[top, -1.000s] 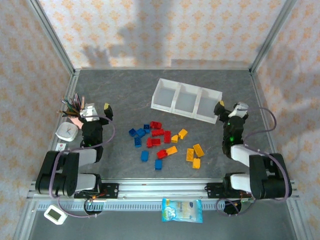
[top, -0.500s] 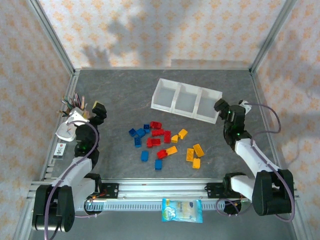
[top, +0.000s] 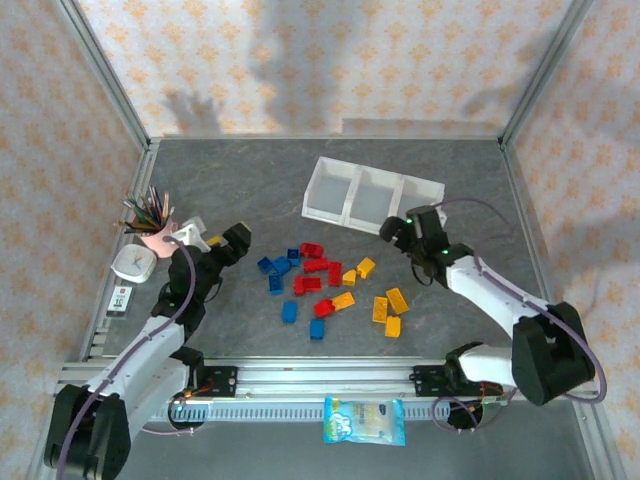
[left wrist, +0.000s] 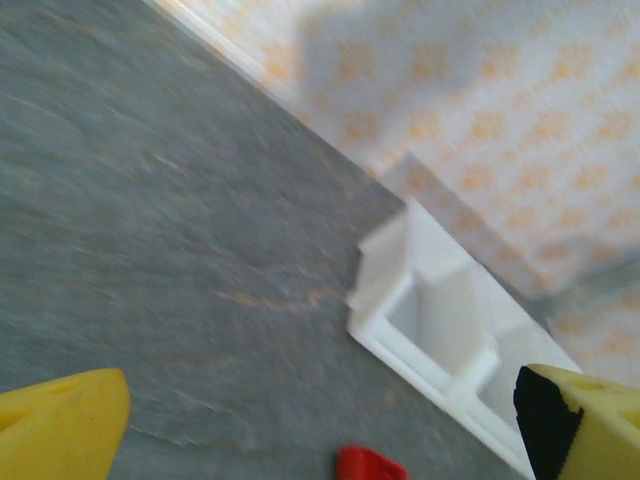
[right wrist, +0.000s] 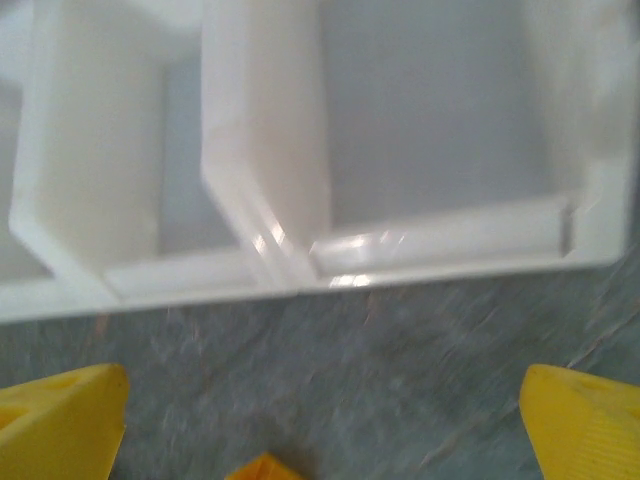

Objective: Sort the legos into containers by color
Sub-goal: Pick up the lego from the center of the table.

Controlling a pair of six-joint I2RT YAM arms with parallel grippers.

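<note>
Right claw (top: 402,228) jaws wide apart, empty, just off front wall of tray (top: 348,212); left claw (top: 230,240) likewise spread, empty. Legos (top: 316,266) loose on tabletop (top: 240,190) between arms, tray looks empty. Expect light, rigid, slick plastic: pinch flat side walls, not studs. Packet (top: 365,420) print unreadable

Your left arm (top: 150,345) and right arm (top: 495,290) have black joints and pale grey links, and a thin lilac cable (top: 478,203) runs along each. The fingertips (left wrist: 60,420) are bright yellow, one with a black pad (left wrist: 540,425).
</note>
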